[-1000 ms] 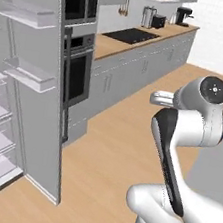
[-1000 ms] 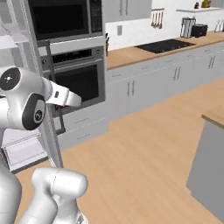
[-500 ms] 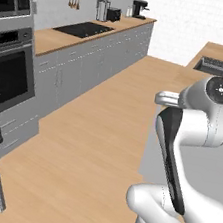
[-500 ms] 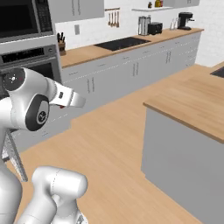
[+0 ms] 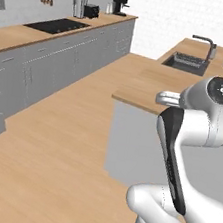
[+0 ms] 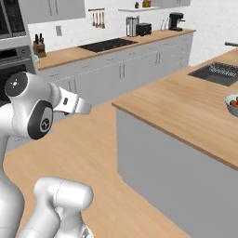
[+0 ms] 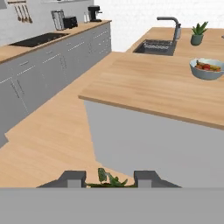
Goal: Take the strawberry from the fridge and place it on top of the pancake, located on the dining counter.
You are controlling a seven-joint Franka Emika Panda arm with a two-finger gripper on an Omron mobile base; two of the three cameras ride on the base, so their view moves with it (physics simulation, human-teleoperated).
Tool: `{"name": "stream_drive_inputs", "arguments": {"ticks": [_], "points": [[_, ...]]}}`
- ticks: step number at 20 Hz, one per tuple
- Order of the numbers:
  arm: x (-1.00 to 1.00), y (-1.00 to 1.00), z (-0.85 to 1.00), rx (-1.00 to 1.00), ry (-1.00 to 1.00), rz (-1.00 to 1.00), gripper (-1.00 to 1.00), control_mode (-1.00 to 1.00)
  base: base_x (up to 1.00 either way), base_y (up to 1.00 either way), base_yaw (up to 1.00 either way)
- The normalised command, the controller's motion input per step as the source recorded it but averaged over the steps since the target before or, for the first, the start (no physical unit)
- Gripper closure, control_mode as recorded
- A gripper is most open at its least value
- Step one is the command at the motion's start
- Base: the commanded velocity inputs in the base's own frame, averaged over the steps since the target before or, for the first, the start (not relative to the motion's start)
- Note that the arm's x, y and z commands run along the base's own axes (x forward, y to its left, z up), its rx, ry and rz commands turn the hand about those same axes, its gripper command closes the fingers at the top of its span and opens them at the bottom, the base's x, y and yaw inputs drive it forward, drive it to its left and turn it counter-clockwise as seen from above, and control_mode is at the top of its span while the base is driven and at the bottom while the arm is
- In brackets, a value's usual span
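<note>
In the hand view my gripper (image 7: 109, 177) is shut on a small thing whose green leafy top pokes up between the two dark fingertips; I take it for the strawberry (image 7: 108, 178), its red body hidden. The dining counter (image 7: 153, 83), a light-wood top on a grey base, lies ahead and to the right, its near corner close in front of the hand. It also spreads across the right side of both base views. The pancake and the fridge are out of view.
A dark sink (image 7: 155, 46) with a tap and a potted plant (image 7: 197, 33) sit at the counter's far end. A grey bowl (image 7: 206, 68) of fruit stands on its right side. The grey kitchen worktop (image 5: 55, 24) with a hob runs along the left wall. Wooden floor lies between.
The whole picture has swung from the open fridge and oven past the worktop to the dining counter, so the base has turned. The gripper has stayed shut.
</note>
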Motion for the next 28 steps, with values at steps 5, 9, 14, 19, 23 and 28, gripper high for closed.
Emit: {"name": "stream_drive_inputs", "arguments": {"ticks": [5,9,14,19,23,28], "points": [[0.00,0.00,0.00,0.00,0.00,0.00,1.00,1.00,-0.04,-1.00,-0.03],[0.00,0.00,0.00,0.00,0.00,0.00,1.00,1.00,-0.07,-1.00,-0.02],[0.00,0.00,0.00,0.00,0.00,0.00,1.00,1.00,-0.29,-1.00,-0.02],[0.00,0.00,0.00,0.00,0.00,0.00,1.00,1.00,-0.27,-1.00,-0.03],[0.00,0.00,0.00,0.00,0.00,0.00,1.00,1.00,-0.01,-1.00,0.00],[0.00,0.00,0.00,0.00,0.00,0.00,1.00,1.00,0.00,-1.00,0.00]]}}
